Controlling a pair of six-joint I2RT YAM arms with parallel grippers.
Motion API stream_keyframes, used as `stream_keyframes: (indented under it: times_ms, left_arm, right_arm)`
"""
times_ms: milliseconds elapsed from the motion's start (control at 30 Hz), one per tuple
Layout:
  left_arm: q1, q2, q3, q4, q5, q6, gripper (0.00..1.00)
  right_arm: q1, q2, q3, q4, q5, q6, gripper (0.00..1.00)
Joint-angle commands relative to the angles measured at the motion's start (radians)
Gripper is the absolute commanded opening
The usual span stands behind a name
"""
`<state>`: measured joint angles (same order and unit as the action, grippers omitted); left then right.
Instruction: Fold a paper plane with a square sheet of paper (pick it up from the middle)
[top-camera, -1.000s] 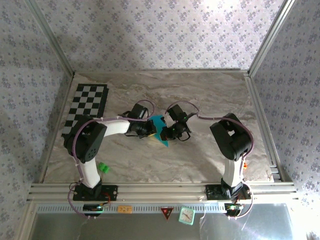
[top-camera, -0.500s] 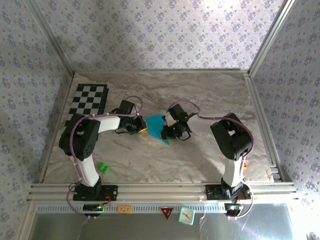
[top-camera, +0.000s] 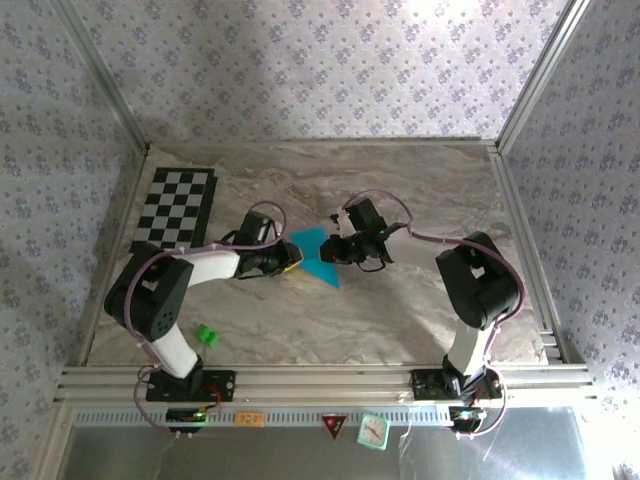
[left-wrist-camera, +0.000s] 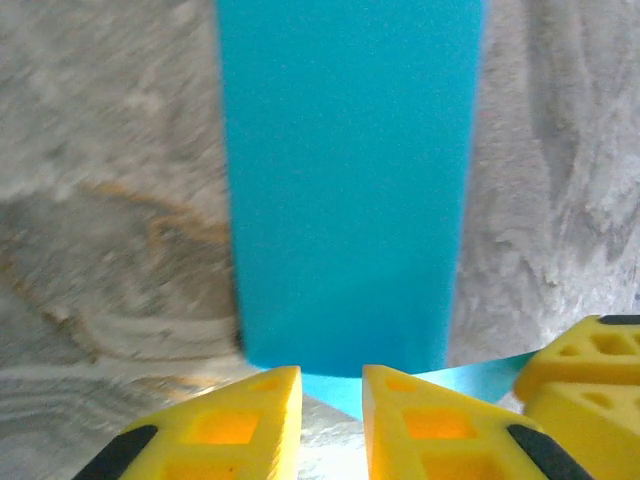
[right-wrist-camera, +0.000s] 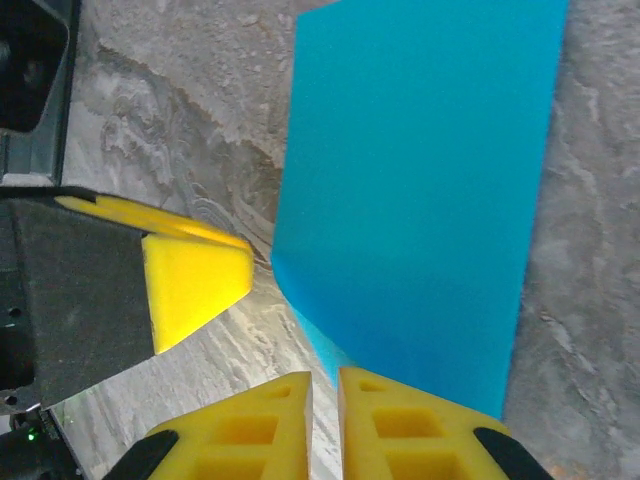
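Both left fingers (left-wrist-camera: 230, 430) and right fingers (right-wrist-camera: 410, 425) slightly open by square sheet of paper (left-wrist-camera: 345, 180), at opposite sides

The left claw (top-camera: 291, 257) is back at the paper's (top-camera: 318, 259) left edge, while the right claw (top-camera: 335, 250) has shifted rearward.

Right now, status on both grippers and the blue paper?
Left gripper at edge of thin cyan-blue paper sheet, fingers nearly together, grip unclear. Right gripper opening at sheet, close beside left. Small green block sits apart, not in the way.
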<state>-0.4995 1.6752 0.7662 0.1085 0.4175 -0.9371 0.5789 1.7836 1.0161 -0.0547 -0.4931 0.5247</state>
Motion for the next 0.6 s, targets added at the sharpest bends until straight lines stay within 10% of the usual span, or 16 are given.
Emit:
stream_keyframes:
  times_ms: [0,567]
  left_arm:
    - [-0.006,-0.052,-0.017,0.063,0.003,-0.047,0.27]
    - [-0.013,0.011,-0.007,0.091,0.036,-0.096,0.35]
  right_arm:
    - [-0.007,0.027,-0.011,-0.032,0.006,0.022,0.17]
    - [-0.03,0.128,0.026,-0.113,0.045,0.017,0.17]
